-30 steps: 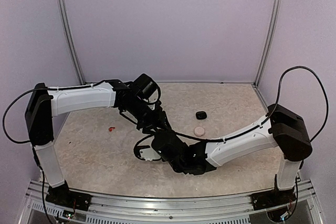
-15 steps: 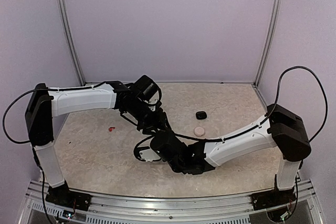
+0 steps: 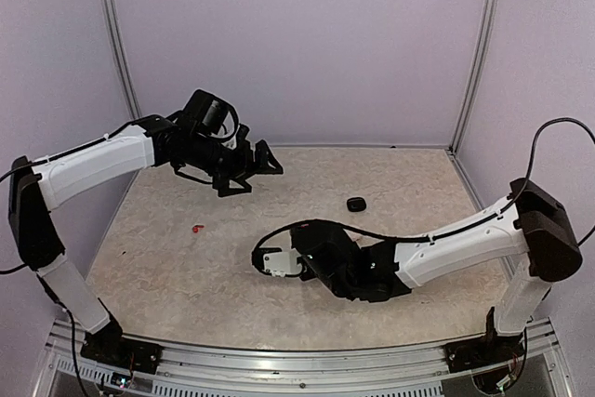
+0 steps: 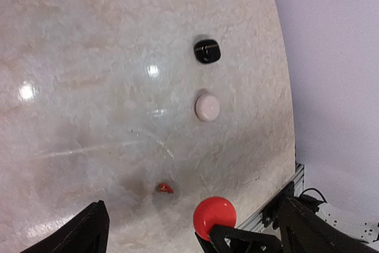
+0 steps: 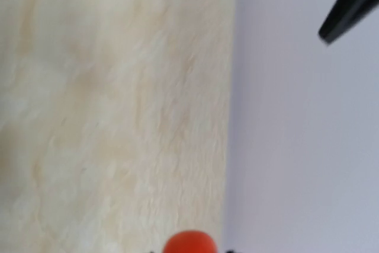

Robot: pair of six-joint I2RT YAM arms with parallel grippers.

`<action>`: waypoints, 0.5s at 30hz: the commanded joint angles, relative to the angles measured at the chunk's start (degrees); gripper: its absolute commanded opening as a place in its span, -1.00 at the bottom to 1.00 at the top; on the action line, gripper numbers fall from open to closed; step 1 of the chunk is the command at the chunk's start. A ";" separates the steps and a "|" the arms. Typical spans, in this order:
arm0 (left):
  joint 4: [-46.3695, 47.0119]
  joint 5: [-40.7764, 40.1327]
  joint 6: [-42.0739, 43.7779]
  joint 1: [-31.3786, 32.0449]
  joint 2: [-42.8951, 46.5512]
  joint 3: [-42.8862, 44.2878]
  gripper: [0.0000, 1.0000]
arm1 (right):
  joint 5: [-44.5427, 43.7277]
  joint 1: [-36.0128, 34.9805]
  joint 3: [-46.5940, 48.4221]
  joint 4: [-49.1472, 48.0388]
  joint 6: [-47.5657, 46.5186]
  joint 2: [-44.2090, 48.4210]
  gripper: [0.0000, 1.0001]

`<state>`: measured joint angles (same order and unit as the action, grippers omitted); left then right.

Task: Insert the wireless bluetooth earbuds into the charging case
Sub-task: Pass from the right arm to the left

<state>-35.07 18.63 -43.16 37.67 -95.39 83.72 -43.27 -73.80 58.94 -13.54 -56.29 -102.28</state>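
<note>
The red earbud (image 4: pixel 164 188) is looking tiny, light and slippery; pinch its middle. The left tool (image 3: pixel 258 174) is hanging wide, the right tool (image 3: pixel 270 263) pinched tight.

left end effector (image 3: pixel 255 175) spread wide, raised
</note>
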 commanded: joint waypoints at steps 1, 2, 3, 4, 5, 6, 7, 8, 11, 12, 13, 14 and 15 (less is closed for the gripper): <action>7.43 -8.05 4.63 -2.67 9.30 -1.49 0.98 | 9.78 0.73 -1.07 -0.79 9.43 8.87 -0.99; 9.13 -10.37 5.19 -3.18 11.05 -2.33 0.98 | 12.04 0.89 -1.43 -0.78 11.16 10.78 -0.99; 11.17 -12.77 6.66 -3.30 13.90 -3.14 0.98 | 14.50 1.17 -1.78 -0.74 12.90 12.71 -0.98; 13.13 -15.80 9.43 -3.03 16.24 -3.95 0.98 | 17.24 1.47 -2.11 -0.56 15.04 14.87 -0.97; 15.33 -19.78 10.93 -2.28 17.99 -4.91 0.98 | 19.94 1.92 -2.55 -0.83 17.01 16.91 -0.97; 17.38 -23.26 14.30 -1.23 20.95 -6.12 0.98 | 22.39 2.43 -3.02 -1.25 19.14 18.93 -0.96; 19.47 -25.93 16.76 -0.23 22.64 -7.24 0.98 | 25.11 3.14 -3.52 -1.60 20.94 21.14 -0.96; 21.61 -27.60 18.82 0.64 24.81 -8.65 0.98 | 27.45 3.76 -4.19 -2.35 22.60 23.12 -0.96; 28.83 -26.87 22.71 1.38 31.32 -14.31 0.98 | 35.22 6.25 -7.21 -6.01 28.76 29.68 -0.93; 31.39 -23.17 24.01 1.09 32.64 -15.58 0.98 | 37.90 7.43 -7.87 -7.03 31.01 31.64 -0.93; 32.52 -19.99 25.39 1.10 34.09 -16.24 0.98 | 40.64 8.59 -8.43 -7.77 32.94 33.09 -0.93; 32.92 -16.80 26.88 1.31 34.48 -16.68 0.98 | 42.72 9.61 -8.71 -8.34 34.77 34.49 -0.92; 33.11 -14.80 28.55 2.06 34.70 -17.08 0.98 | 45.05 10.49 -8.94 -8.95 36.18 35.56 -0.92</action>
<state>-9.80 -2.68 -23.66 38.94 -62.13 69.36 -11.86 -66.61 51.99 -17.76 -31.07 -71.16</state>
